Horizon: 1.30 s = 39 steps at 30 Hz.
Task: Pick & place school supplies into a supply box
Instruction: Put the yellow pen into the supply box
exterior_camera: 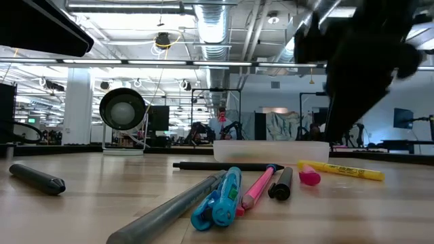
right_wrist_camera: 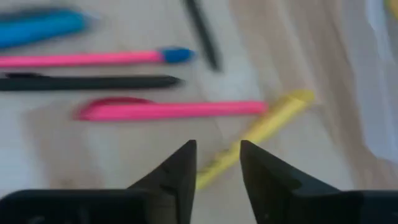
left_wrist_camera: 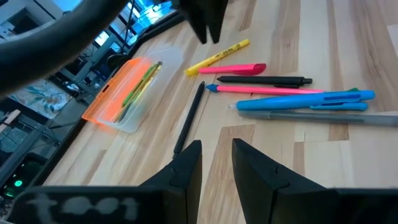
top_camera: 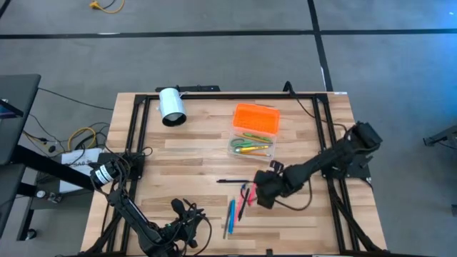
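Several pens lie loose on the wood: a yellow highlighter (right_wrist_camera: 280, 118), a pink marker (right_wrist_camera: 174, 110), a black pen (left_wrist_camera: 264, 79), a pink pencil (left_wrist_camera: 267, 91), a blue pen (left_wrist_camera: 311, 98), a grey pen (left_wrist_camera: 311, 117) and a thin black pencil (left_wrist_camera: 189, 118). The supply box (top_camera: 251, 148) lies open beyond them, its orange lid (top_camera: 255, 118) flat beside the clear body, with a few pens inside. My right gripper (right_wrist_camera: 217, 163) is open and hovers just above the yellow highlighter, fingers either side of it. My left gripper (left_wrist_camera: 216, 163) waits open near the table's near edge.
A white cylinder (top_camera: 171, 107) lies on its side at the far left of the table, its open end showing in the low view (exterior_camera: 122, 108). A dark grey stick (exterior_camera: 37, 177) lies at the near left. Black frame rails (top_camera: 139, 121) run along the table's sides.
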### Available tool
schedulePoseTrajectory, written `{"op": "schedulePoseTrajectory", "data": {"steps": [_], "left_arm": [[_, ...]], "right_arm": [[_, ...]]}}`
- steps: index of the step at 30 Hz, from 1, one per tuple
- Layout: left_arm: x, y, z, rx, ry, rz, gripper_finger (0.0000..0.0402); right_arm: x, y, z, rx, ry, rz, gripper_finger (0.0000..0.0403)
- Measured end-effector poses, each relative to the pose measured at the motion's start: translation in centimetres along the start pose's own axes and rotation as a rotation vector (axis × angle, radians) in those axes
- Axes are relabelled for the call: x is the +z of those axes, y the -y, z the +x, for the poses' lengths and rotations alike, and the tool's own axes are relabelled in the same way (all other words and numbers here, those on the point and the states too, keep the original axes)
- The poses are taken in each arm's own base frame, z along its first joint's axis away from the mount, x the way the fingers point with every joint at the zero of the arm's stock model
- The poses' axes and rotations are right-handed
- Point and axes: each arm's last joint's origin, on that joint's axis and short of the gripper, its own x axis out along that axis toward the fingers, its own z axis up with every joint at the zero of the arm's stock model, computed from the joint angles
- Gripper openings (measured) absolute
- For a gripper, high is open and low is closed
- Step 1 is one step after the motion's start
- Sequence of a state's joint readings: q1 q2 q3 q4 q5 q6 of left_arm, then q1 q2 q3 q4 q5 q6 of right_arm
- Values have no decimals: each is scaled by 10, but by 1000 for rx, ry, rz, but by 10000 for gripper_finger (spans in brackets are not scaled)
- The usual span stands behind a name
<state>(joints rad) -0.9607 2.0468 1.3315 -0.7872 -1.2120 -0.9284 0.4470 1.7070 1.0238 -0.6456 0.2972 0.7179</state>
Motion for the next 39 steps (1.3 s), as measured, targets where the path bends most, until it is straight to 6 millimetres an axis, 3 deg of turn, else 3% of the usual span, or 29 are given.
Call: {"op": "schedulePoseTrajectory", "data": {"steps": [6,26,39], "left_arm": [[0,0,0,0,0,-1,80],[0,0,0,0,1,-16,80],[0,0,0,1,1,-18,80]], "right_arm": [[-5,16,23,-75,-66,56,161],[5,23,26,-55,-26,99,176],[-22,30,43,-31,-65,154,176]]}}
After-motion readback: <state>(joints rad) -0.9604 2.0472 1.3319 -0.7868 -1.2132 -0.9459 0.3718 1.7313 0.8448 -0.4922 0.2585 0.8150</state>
